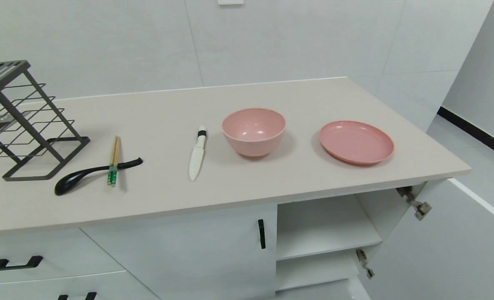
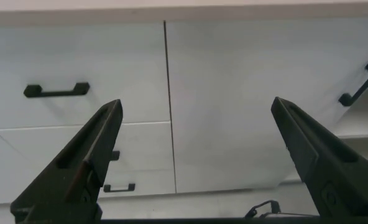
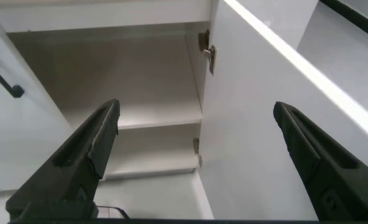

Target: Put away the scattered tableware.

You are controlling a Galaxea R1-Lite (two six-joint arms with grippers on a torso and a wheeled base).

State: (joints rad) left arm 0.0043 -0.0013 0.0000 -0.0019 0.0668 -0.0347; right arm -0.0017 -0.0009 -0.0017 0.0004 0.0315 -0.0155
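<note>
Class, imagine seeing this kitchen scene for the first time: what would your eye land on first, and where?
The pink bowl and pink plate stand out first, side by side on the pale counter, plate toward its right end. Left of the bowl lies a white knife, then chopsticks crossing a black spoon beside the wire rack. Below the plate, a cabinet door stands open.

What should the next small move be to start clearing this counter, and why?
Probably lift the right gripper up toward the plate. Its jaws stand open and empty in front of the open cabinet, and the plate lies on the counter just above that cabinet.
</note>
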